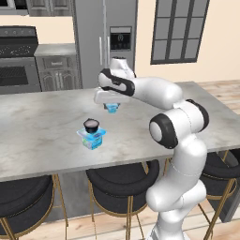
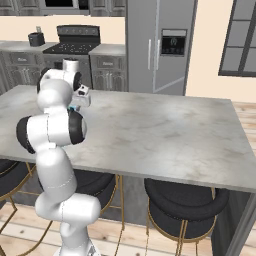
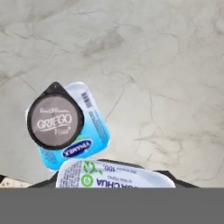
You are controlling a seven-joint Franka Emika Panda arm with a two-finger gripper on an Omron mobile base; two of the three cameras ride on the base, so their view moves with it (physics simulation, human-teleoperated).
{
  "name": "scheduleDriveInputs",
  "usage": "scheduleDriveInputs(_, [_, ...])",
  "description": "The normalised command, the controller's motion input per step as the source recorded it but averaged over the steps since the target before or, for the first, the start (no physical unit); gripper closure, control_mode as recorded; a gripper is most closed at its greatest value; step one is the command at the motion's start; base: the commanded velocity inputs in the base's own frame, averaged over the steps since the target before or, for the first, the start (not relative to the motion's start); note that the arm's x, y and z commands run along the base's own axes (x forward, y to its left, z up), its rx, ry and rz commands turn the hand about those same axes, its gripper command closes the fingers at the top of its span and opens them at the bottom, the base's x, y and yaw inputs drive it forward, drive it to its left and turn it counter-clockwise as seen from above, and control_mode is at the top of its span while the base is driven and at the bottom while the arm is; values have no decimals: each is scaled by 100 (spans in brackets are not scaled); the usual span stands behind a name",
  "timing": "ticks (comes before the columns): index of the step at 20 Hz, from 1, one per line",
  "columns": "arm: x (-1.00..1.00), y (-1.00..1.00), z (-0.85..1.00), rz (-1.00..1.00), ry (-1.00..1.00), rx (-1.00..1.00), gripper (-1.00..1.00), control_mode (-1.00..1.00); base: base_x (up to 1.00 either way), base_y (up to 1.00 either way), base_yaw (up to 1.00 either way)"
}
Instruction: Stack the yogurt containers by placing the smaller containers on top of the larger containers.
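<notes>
Jaws of the gripper (image 1: 111, 107) hold the tiny light-blue cup (image 1: 112, 108) above the tabletop (image 1: 42, 122) — likely light, thin-walled; pinch its sides gently.

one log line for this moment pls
pincer: shut on tiny light-blue cup, above counter | small black round cup: on blue boxy pack | left: set light-blue cup on stack

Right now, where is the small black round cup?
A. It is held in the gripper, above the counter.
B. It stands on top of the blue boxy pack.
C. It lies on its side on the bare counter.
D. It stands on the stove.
B: the left base view shows the black round cup sitting on the blue boxy pack, and the hand view shows its lid over the pack, while the gripper holds the light-blue cup.
</notes>
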Motion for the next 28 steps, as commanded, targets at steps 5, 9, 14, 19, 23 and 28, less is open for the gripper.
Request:
scheduleDriveInputs(5, [-1, 46, 1, 0, 0, -5, 100, -100, 0, 0, 0])
scheduleDriveInputs(9, [0, 42, 0, 0, 0, -6, 100, -100, 0, 0, 0])
scheduleDriveInputs(14, [0, 29, 3, 0, 0, 0, 100, -100, 0, 0, 0])
scheduleDriveInputs(19, [0, 19, 1, 0, 0, 0, 100, -100, 0, 0, 0])
scheduleDriveInputs(23, [0, 9, 0, 0, 0, 0, 100, -100, 0, 0, 0])
scheduleDriveInputs(28, [0, 7, 0, 0, 0, 0, 100, -100, 0, 0, 0])
